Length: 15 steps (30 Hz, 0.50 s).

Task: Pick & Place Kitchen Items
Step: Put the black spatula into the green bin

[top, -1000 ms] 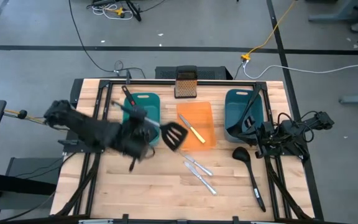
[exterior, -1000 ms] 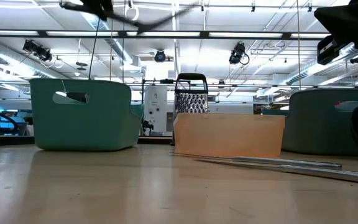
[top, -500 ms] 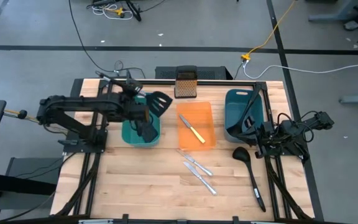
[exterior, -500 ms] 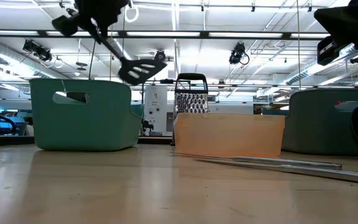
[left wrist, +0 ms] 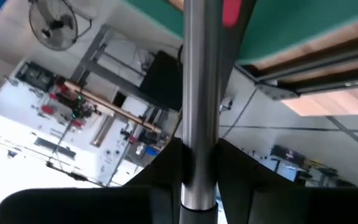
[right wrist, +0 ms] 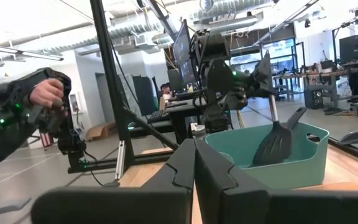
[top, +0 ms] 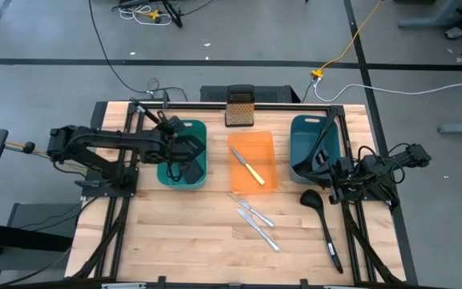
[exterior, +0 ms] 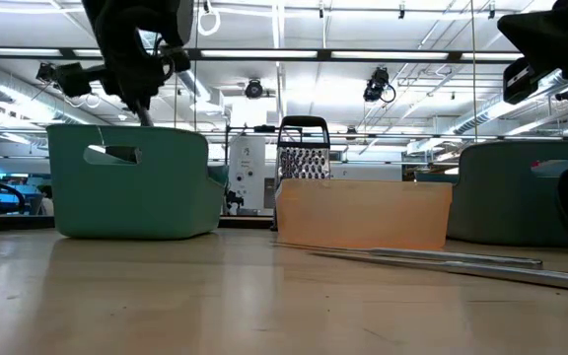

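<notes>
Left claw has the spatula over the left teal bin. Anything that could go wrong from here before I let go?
1. The left claw holds the spatula by its handle, the blade tilted just inside the left teal bin. Released like this, it may lean on the rim and tip out.
2. The arm sits low over the bin; a sideways pull-out might nudge the bin.
3. The box grater stands close behind, so a wide swing could clip it.

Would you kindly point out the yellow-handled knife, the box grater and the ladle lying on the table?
yellow-handled knife (top: 254, 174): high view, on its yellow handle.
box grater (top: 240, 111): high view, on its dark body.
ladle (top: 328, 233): high view, midway along its handle.
</notes>
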### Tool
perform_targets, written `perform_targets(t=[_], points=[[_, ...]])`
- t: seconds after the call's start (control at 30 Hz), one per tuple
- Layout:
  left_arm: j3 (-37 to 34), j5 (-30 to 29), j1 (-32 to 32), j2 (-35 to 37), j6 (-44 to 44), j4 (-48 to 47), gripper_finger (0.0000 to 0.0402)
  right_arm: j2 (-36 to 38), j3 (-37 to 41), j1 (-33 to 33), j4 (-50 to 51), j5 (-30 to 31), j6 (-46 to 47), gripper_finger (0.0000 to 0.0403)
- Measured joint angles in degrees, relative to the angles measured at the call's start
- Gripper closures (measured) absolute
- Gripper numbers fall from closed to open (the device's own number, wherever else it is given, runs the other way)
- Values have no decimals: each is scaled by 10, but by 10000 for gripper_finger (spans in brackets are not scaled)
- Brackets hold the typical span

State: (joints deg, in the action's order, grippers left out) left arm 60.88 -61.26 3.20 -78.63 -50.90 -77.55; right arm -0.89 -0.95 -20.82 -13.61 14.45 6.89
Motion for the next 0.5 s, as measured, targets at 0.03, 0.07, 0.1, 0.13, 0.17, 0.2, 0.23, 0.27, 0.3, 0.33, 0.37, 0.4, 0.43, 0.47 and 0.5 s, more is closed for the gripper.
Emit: perform_targets(t=[0.03,0.07,0.1,0.13,0.17,0.2,0.23,0.27,0.3,0.33,0.37,0.4,0.43,0.47,0.5], points=[[-6,6,0,0,-9,12,326,0,0,0,0,0,0,394],[-13,16,-2,0,-16,23,326,0,0,0,0,0,0,394],[-18,30,-2,0,-24,32,326,0,0,0,0,0,0,394],[-23,47,-2,0,-33,41,326,0,0,0,0,0,0,394],[-27,61,-2,0,-39,51,326,0,0,0,0,0,0,394],[-31,70,-2,0,-49,62,326,0,0,0,0,0,-1,394],[-33,79,-2,0,-56,71,326,0,0,0,0,0,-1,394],[-37,88,-2,0,-64,79,326,0,0,0,0,0,-2,394],[-41,99,-2,0,-67,83,326,0,0,0,0,0,-3,394],[-42,114,-2,0,-68,85,326,0,0,0,0,0,-3,394],[-44,131,-1,0,-70,87,326,0,0,0,0,0,-3,394],[-47,147,1,0,-73,90,326,0,0,0,0,0,-3,394],[-50,161,3,0,-79,93,326,0,0,0,0,0,-3,394],[-53,173,5,-1,-83,93,326,0,0,0,0,0,-3,394],[-56,177,7,0,-85,93,326,0,0,0,0,0,-3,394]])
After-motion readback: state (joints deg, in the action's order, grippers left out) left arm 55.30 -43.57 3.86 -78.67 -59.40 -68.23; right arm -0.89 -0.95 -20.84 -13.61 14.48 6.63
